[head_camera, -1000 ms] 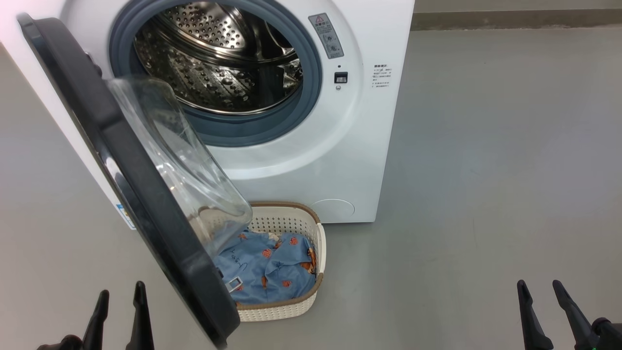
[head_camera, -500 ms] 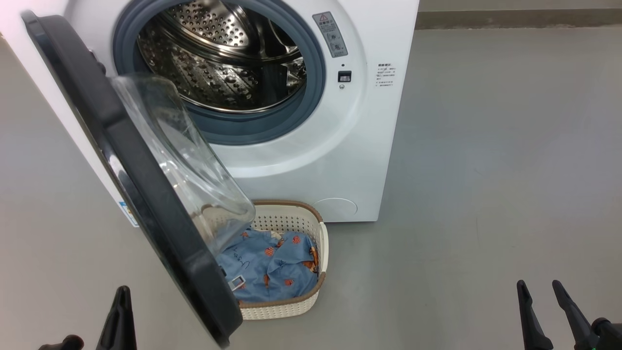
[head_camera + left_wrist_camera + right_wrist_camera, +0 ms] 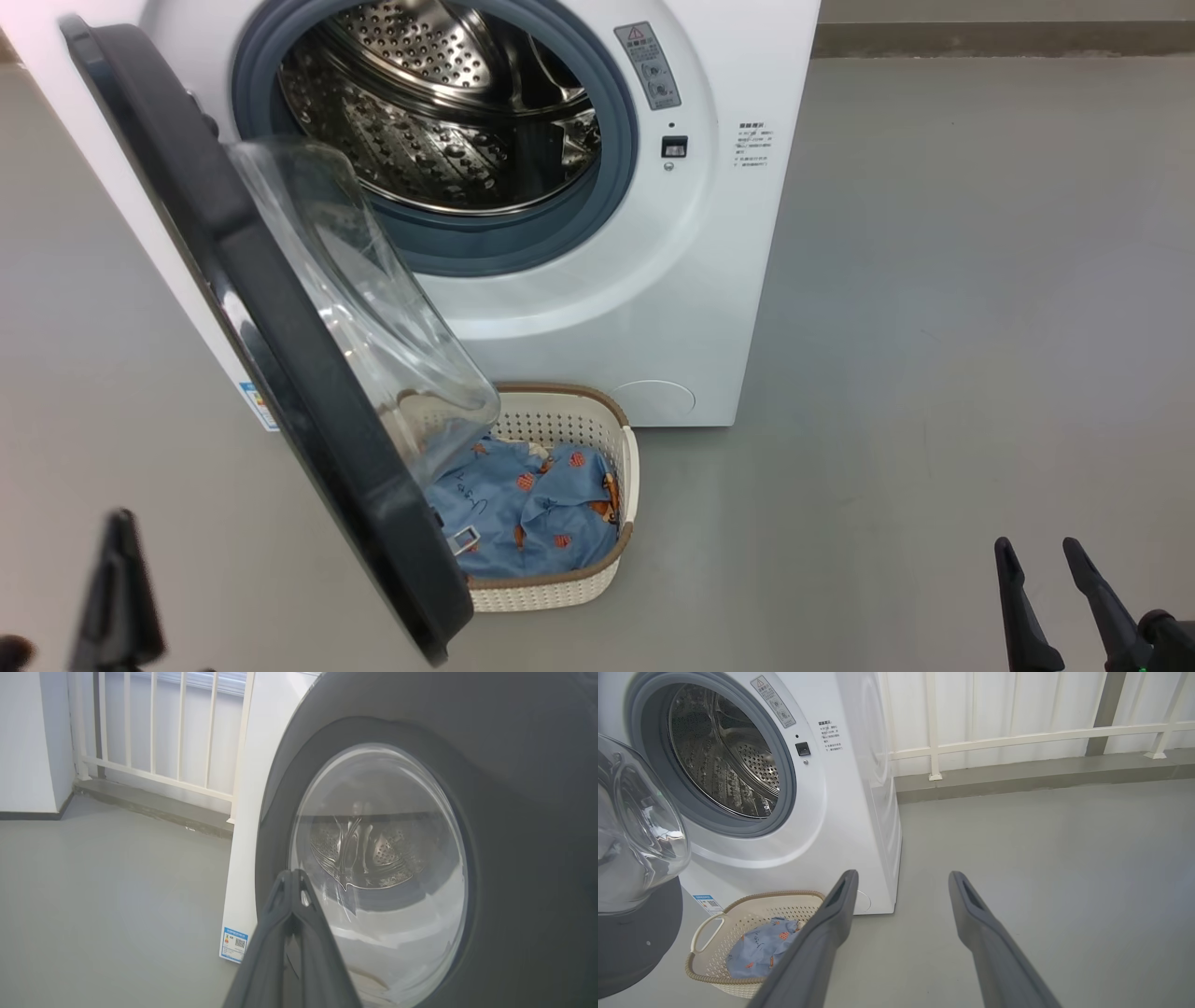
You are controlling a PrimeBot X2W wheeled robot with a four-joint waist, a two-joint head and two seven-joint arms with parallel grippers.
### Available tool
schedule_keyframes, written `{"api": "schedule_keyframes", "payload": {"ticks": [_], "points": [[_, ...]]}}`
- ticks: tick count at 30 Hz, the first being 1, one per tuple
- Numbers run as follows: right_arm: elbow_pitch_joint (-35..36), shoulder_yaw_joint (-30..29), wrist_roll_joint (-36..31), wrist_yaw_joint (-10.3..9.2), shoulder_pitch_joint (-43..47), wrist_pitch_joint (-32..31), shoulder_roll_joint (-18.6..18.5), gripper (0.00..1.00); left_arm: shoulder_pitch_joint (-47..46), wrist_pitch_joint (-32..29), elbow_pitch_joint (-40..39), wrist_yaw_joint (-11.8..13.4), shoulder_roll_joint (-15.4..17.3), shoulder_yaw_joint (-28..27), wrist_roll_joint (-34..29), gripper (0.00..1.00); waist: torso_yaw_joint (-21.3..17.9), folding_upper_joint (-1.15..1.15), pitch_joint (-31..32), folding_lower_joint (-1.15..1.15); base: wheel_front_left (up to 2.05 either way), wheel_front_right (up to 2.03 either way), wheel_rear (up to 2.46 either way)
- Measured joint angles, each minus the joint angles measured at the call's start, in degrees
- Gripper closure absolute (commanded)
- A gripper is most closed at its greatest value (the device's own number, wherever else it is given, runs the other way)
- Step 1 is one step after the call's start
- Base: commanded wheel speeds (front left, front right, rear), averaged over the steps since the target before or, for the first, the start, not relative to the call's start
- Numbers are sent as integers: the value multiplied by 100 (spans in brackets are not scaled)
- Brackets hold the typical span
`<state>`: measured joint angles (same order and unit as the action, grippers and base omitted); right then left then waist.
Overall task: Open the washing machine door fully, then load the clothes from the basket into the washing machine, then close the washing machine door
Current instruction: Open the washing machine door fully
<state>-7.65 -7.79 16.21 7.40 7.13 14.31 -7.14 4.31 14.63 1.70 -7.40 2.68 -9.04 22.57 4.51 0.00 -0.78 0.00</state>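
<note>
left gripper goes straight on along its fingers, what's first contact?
Probably the washing machine door: the shut left gripper points at its outer face, about where the dark rim meets the glass window. Gap to it unclear.

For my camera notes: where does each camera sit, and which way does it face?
Head view: on the head, down at washing machine, door, basket; left gripper, right gripper in bottom corners.
Left wrist view: on left arm, facing the door's outer side; gripper shut.
Right wrist view: on right arm, facing machine front and basket; gripper open.
All share the door.
</note>
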Motion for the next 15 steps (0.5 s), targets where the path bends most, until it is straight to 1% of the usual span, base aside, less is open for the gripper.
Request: {"api": "schedule_keyframes", "payload": {"ticks": [4, 7, 12, 15], "points": [[3, -8, 0, 0, 1, 0, 0, 0, -194, 1, -501, 0, -7, -404, -9, 100, 27, 0, 23, 0, 0, 0, 0], [4, -27, 0, 0, 5, 0, 2, 0, -443, 2, -1040, 0, 14, -523, -64, 100, 64, 0, 51, 0, 0, 0, 0], [1, -33, 0, 0, 25, 0, 25, 0, -725, 9, -1887, 0, 53, -474, -118, 100, 124, 0, 125, 0, 0, 0, 0], [1, -32, 0, 0, 110, 0, 31, 0, -824, -37, -2287, 0, 53, -231, -110, 100, 151, 0, 180, 0, 0, 0, 0]]}}
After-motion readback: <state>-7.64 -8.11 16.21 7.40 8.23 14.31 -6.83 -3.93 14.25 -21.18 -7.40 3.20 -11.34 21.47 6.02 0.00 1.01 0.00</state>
